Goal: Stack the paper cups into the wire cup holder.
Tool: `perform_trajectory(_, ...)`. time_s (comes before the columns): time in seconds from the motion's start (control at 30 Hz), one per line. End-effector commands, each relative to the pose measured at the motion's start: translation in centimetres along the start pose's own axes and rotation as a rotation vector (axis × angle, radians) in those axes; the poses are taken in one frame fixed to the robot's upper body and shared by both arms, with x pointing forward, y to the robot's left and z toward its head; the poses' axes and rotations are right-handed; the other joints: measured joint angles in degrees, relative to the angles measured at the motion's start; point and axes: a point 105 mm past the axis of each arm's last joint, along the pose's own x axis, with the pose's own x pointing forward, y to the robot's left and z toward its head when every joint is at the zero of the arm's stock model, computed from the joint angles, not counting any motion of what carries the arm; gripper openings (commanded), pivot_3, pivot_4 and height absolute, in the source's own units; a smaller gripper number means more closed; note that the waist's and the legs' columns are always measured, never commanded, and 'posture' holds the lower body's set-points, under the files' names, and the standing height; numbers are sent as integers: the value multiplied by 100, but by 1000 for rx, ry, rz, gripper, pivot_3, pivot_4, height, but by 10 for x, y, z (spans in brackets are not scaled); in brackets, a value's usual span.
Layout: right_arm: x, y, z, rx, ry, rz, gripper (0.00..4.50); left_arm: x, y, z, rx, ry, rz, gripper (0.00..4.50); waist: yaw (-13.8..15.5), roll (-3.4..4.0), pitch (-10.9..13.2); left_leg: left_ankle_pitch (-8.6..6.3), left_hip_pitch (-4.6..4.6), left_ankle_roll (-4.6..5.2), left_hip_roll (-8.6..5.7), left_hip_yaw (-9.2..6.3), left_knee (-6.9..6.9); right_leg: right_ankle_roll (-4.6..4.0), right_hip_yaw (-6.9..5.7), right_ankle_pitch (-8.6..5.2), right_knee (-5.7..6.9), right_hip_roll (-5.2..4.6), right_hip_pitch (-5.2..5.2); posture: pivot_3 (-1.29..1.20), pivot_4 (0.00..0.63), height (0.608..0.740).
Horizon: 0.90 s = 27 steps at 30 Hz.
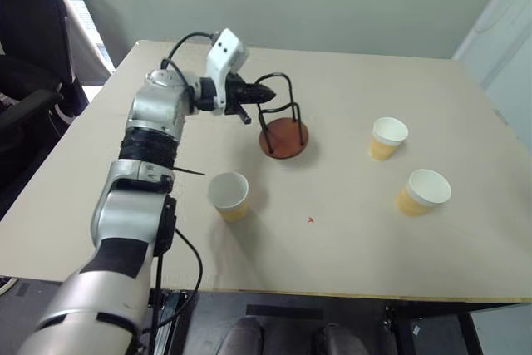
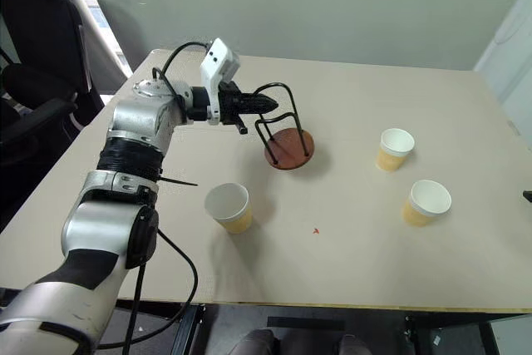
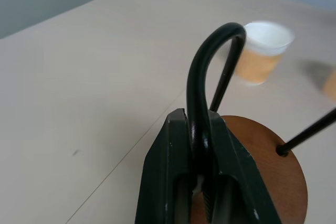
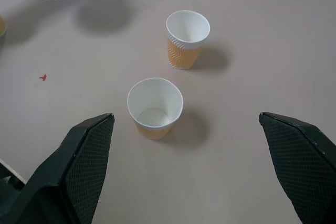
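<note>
Wire cup holder (image 1: pixel 283 132), red-brown disc with black hoops, mid-frame: left gripper (image 1: pixel 264 91) clamps one hoop; right gripper (image 4: pixel 186 169) gapes wide.

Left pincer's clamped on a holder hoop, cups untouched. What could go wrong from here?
1. The left pincer grips one thin hoop of the wire cup holder, so the holder may swing or slip.
2. The raised holder could land tilted, off the table.
3. All three paper cups stand loose; the nearest could get knocked.

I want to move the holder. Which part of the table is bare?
Bare: the table between the near cup and the two right cups, and behind the wire cup holder. Crowded: where the left gripper clamps its hoop.
</note>
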Motion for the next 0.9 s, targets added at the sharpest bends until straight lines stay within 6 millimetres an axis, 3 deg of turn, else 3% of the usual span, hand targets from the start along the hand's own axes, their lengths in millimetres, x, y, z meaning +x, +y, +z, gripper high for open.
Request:
perform_trajectory(0.03, -2, 1, 8, -40, -28, -2, 4500, -2, -21, 3, 19, 23, -78, 24, 0, 1, 0, -1, 2, 1, 0, 3, 0, 1, 0, 0, 2, 0, 0, 0, 150, 740)
perform_trajectory(0.2, 1, 4, 7, -43, -33, 19, 4500, 3, -54, -8, 9, 56, -178, 24, 9, 0, 0, -1, 8, 1, 4, 2, 3, 1, 6, 0, 6, -2, 0, 0, 150, 740)
perform_trajectory(0.63, 12, 18, 0, -38, -32, 67, 4500, 29, -113, -41, 7, 114, -291, 24, 23, -1, 0, -3, 24, 6, 0, 12, 23, 3, 57, 2, 5, -18, 8, 0, 150, 740)
perform_trajectory(0.9, 16, 20, -4, -27, -22, 70, 4500, 35, -116, -60, 54, 168, -255, 24, 23, -2, 1, -7, 52, 10, -1, 19, 17, 4, 75, 2, 4, -19, 29, 0, 150, 740)
